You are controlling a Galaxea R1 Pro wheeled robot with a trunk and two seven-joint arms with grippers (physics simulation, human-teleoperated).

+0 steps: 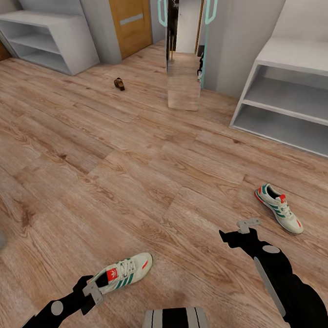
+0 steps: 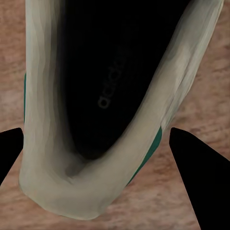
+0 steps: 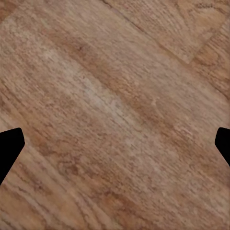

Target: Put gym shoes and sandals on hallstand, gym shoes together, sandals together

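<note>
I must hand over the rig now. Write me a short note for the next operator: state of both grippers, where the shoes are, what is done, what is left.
Left gripper: closed on the heel of the near gym shoe, holding it.
Right gripper: open, empty, above bare corridor floor.
Second gym shoe: on the floor to the right, in front of the hallstand.
One brown sandal: far off on the floor near the door; too small to tell more.
Done: nothing is on the hallstand.
Left: both gym shoes side by side on it, then both sandals.
</note>
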